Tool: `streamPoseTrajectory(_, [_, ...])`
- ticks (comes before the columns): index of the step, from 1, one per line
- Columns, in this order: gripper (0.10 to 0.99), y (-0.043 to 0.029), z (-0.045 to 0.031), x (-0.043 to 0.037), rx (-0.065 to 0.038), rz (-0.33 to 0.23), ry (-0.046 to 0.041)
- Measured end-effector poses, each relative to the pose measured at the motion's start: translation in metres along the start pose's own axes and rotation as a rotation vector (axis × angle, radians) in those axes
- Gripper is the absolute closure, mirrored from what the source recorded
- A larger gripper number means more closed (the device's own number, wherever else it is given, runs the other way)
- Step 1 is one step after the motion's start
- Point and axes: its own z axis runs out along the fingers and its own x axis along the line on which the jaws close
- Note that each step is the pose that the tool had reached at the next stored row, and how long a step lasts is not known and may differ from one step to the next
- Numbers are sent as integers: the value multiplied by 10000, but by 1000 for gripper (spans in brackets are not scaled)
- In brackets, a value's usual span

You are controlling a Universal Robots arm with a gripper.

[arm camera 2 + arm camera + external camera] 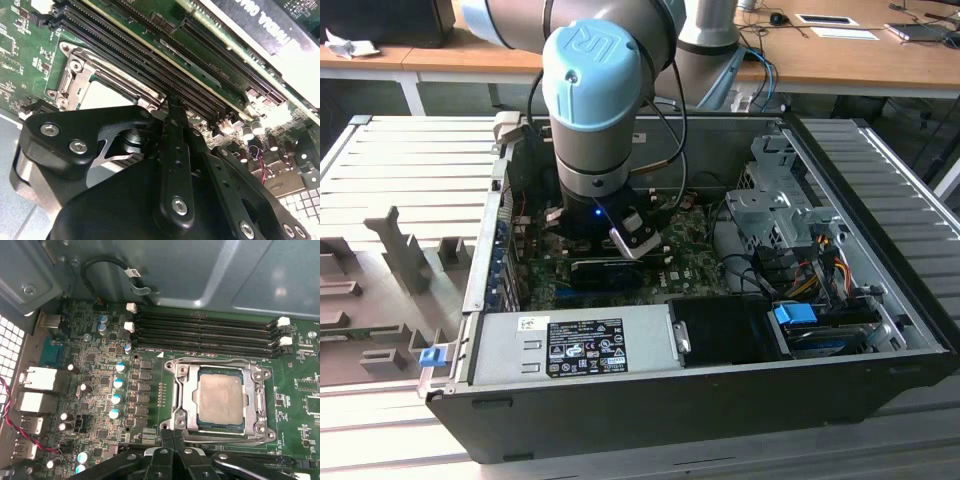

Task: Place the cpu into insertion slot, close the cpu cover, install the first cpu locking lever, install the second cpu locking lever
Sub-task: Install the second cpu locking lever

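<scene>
Gripper point(172, 437) shut, empty — tips beside cpu cover point(182, 400), closed over cpu point(219, 399), slot hidden

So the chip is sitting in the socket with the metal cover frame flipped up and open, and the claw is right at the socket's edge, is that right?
Not quite. The cpu is in the insertion slot, and the claw is at its edge, but the cpu cover is not flipped up: in the first wrist view it lies flat, down around the chip, its window framing the pale metal face.
</scene>
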Motion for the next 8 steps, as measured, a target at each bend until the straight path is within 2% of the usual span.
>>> streamPoseTrajectory(8, [980, 9, 40, 0, -84, 0, -7])
